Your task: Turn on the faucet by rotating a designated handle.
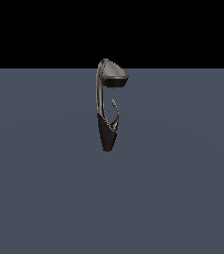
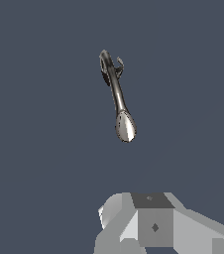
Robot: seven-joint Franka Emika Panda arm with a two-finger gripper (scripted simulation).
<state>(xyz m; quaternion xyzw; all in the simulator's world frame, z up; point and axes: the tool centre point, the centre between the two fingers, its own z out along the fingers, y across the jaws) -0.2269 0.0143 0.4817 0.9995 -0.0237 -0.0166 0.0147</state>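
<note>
The faucet stands upright on the grey-blue floor at the middle of the exterior view, with a dark tapered base, a thin neck and a wide hooded head at the top. The handle, a thin curved silvery lever, rises from the base on the exterior view's right of the neck. The wrist view looks down on the faucet from well above, and the handle shows as a small hook by its base. The gripper fingers show at the bottom of the wrist view. The gripper shows as a pale blocky part, far from the faucet.
A flat grey-blue floor surrounds the faucet on all sides, with black background behind it. No other objects show.
</note>
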